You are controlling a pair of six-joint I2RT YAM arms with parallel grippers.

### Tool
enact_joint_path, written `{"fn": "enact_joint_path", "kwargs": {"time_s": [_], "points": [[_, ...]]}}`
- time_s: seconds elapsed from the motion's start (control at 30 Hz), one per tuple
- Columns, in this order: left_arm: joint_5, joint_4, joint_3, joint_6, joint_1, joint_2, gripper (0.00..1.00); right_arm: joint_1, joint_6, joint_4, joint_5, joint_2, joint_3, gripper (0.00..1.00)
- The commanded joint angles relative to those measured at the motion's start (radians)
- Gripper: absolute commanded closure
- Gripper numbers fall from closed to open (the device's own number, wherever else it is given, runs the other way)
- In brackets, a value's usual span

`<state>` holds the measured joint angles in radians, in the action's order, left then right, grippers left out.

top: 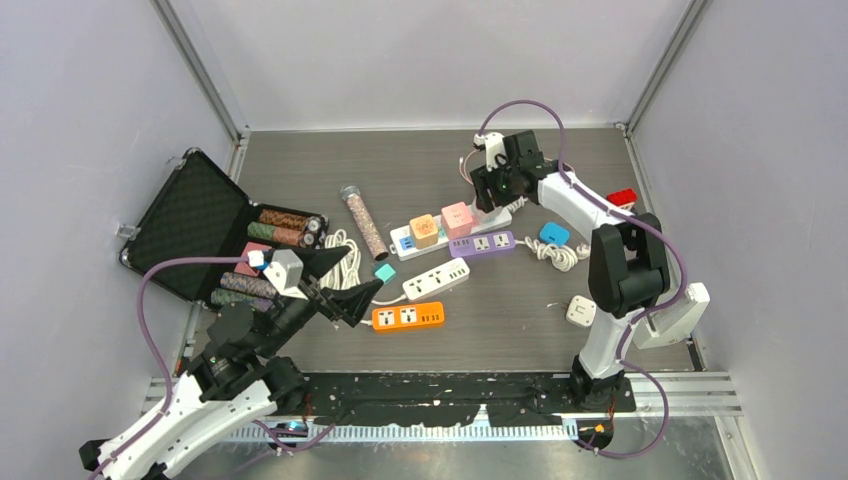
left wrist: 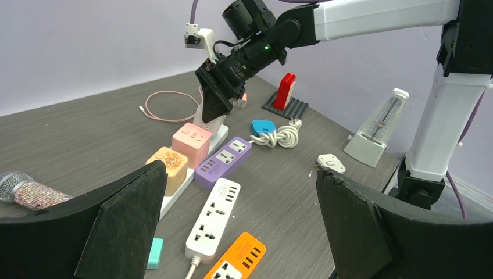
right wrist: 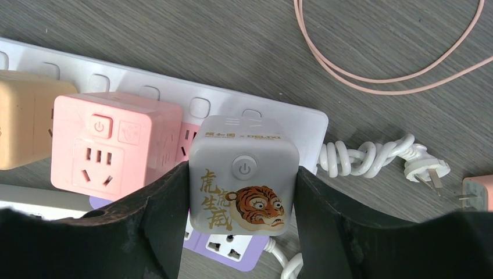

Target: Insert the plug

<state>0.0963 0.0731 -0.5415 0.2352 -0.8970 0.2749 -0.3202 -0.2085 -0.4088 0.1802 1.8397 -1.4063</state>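
Observation:
A grey-white cube plug (right wrist: 244, 174) with a tiger picture and a power button sits between the fingers of my right gripper (right wrist: 241, 195), which is shut on its two sides. In the right wrist view it stands over the end of the long white power strip (right wrist: 145, 81), right beside the pink cube (right wrist: 110, 145). Its underside and pins are hidden. In the top view the right gripper (top: 497, 190) is at the strip's far end (top: 405, 245). My left gripper (top: 355, 275) is held open sideways, to the left of the front strips, holding nothing.
On the long strip also stand the pink cube (top: 457, 218) and an orange-yellow cube (top: 424, 230). In front lie a purple strip (top: 482, 243), a white strip (top: 436, 280) and an orange strip (top: 408, 316). Blue plug with coiled cord (top: 553, 234), white adapter (top: 581, 311), microphone (top: 362, 220), open black case (top: 200, 220).

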Motion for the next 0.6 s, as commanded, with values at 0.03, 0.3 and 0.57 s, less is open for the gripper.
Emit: {"fn": "enact_joint_path", "kwargs": {"time_s": [0.03,0.3,0.57], "points": [[0.014,-0.012,0.0,0.012,0.0,0.012,0.0,0.001,-0.026,-0.111,0.006,-0.006,-0.046,0.95],[0.029,-0.006,0.004,0.013,0.0,0.012,0.0,-0.009,-0.025,-0.117,-0.004,0.02,-0.053,0.95],[0.04,-0.006,0.007,0.015,0.0,0.013,0.0,-0.023,-0.034,-0.138,-0.075,0.01,-0.074,0.95]]}}
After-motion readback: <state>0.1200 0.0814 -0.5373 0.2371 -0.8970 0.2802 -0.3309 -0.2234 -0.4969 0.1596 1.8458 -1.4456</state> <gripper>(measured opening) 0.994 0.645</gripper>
